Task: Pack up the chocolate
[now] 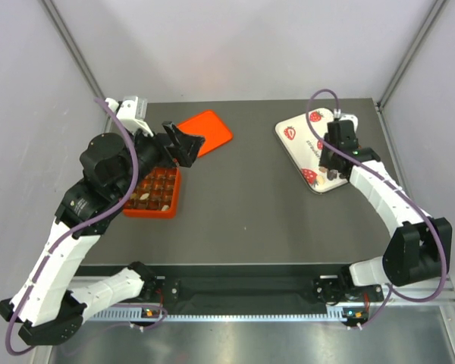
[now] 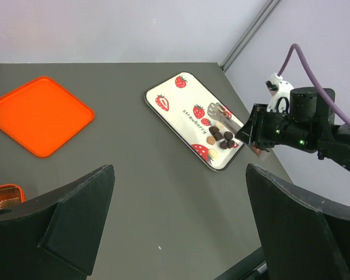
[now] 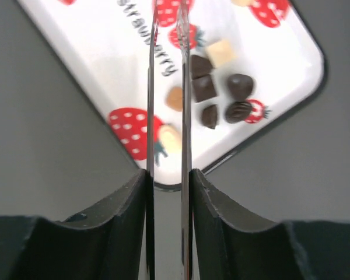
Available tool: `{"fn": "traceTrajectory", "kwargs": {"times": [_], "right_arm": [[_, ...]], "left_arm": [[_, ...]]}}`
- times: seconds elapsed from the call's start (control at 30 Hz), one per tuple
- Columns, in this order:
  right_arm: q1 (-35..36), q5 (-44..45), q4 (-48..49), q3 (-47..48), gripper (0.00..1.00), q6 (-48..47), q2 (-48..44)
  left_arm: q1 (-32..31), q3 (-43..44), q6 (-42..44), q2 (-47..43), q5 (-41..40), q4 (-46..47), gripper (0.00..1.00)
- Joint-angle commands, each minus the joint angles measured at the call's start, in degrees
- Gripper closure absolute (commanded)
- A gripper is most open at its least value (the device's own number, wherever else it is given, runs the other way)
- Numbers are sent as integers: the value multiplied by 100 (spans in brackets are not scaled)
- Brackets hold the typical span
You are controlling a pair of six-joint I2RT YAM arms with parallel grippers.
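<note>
Several small chocolates (image 3: 204,87), mostly dark brown with a few cream ones (image 3: 220,52), lie on a white strawberry-print tray (image 3: 93,58) at the back right (image 1: 303,136). My right gripper (image 3: 168,175) is shut on metal tongs (image 3: 185,87), whose two thin blades reach out over the tray just left of the chocolate cluster. The blade tips run off the top of the right wrist view. The left wrist view also shows the chocolates (image 2: 221,139) and the tongs (image 2: 217,112). My left gripper (image 2: 181,221) is open and empty, held above the table near the box.
An orange-red box with square compartments (image 1: 153,192) stands at the left under my left arm, with chocolates in several cells. Its flat orange lid (image 1: 207,130) lies behind it. Grey walls and metal posts bound the table at the back.
</note>
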Motion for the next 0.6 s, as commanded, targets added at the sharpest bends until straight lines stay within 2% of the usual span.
{"fn": "traceTrajectory", "kwargs": {"times": [0.0, 0.3, 0.57], "right_arm": [[-498, 224, -28, -25, 63, 139, -237], [-1167, -824, 77, -228, 59, 16, -212], [-1238, -675, 69, -343, 57, 7, -159]], "left_arm": [[24, 191, 69, -32, 60, 155, 1], [15, 59, 25, -40, 113, 243, 1], [15, 15, 25, -76, 69, 234, 1]]}}
